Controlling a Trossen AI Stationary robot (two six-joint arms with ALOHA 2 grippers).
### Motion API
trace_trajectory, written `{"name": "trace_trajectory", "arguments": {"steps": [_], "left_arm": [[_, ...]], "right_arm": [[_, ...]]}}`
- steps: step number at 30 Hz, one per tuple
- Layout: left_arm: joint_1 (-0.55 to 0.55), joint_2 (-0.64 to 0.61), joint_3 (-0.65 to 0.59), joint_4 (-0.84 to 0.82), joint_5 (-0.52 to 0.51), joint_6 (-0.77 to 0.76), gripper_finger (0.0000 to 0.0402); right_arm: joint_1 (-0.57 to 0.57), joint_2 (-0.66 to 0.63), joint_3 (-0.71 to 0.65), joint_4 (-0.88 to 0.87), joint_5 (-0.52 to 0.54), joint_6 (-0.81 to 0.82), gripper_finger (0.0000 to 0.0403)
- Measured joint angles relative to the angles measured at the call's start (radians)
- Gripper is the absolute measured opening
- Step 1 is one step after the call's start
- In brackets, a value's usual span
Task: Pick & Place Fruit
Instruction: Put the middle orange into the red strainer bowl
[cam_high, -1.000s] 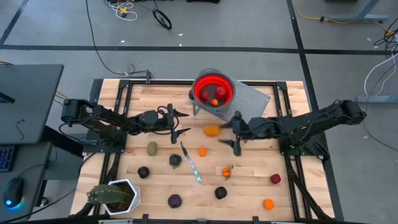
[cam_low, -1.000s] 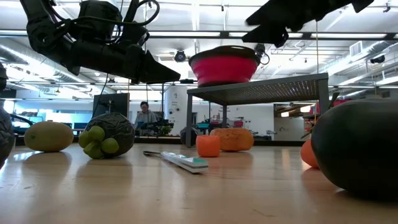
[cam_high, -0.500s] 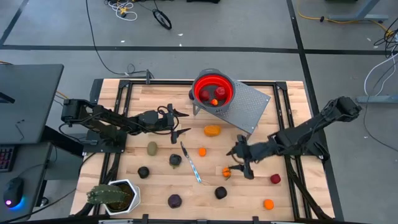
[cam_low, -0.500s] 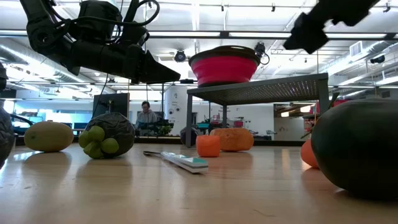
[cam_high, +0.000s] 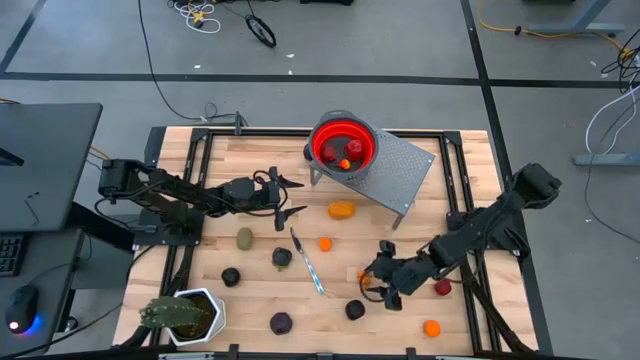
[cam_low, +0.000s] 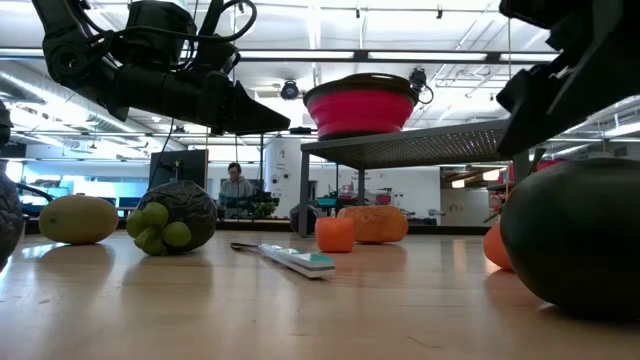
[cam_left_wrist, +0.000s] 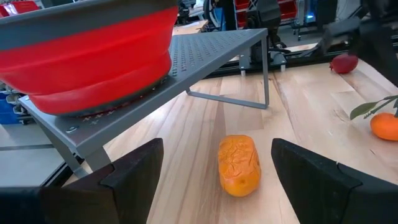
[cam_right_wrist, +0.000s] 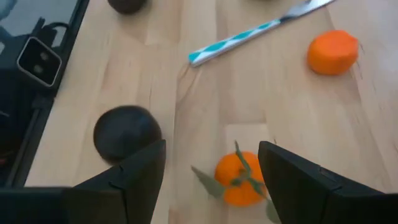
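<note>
Toy fruits lie loose on the wooden table: a lumpy orange one (cam_high: 341, 210), a small orange one (cam_high: 325, 243), an olive one (cam_high: 245, 238), a red one (cam_high: 442, 288) and dark ones (cam_high: 355, 310). My right gripper (cam_high: 380, 286) is open, low over a leafy orange (cam_high: 365, 275). In the right wrist view this orange (cam_right_wrist: 239, 180) sits between the spread fingers of the gripper (cam_right_wrist: 212, 155), untouched. My left gripper (cam_high: 298, 197) hovers open to the left of the lumpy orange (cam_left_wrist: 239, 165), which lies ahead of its fingers in the left wrist view (cam_left_wrist: 217, 149).
A red bowl (cam_high: 344, 148) with red and orange fruits in it stands on a grey perforated stand (cam_high: 395, 172) at the far side. A silver-and-teal knife (cam_high: 308, 262) lies mid-table. A spiky plant in a white pot (cam_high: 185, 315) is at the near left corner.
My right gripper has swung from beside the stand toward the table's near edge and come down over the leafy orange, staying open. The left arm and the fruits have kept still.
</note>
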Motion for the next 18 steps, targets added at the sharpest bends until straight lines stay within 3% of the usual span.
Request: {"name": "trace_trajectory", "arguments": {"steps": [10, 18], "left_arm": [[0.000, 0.000, 0.000, 0.000, 0.000, 0.000, 0.0306], [0.013, 0.000, 0.000, 0.005, 0.021, 0.000, 0.0306]], "right_arm": [[0.000, 0.090, 0.000, 0.000, 0.040, 0.009, 0.0255], [-0.004, 0.093, 0.000, -0.010, 0.068, -0.004, 0.0173]]}}
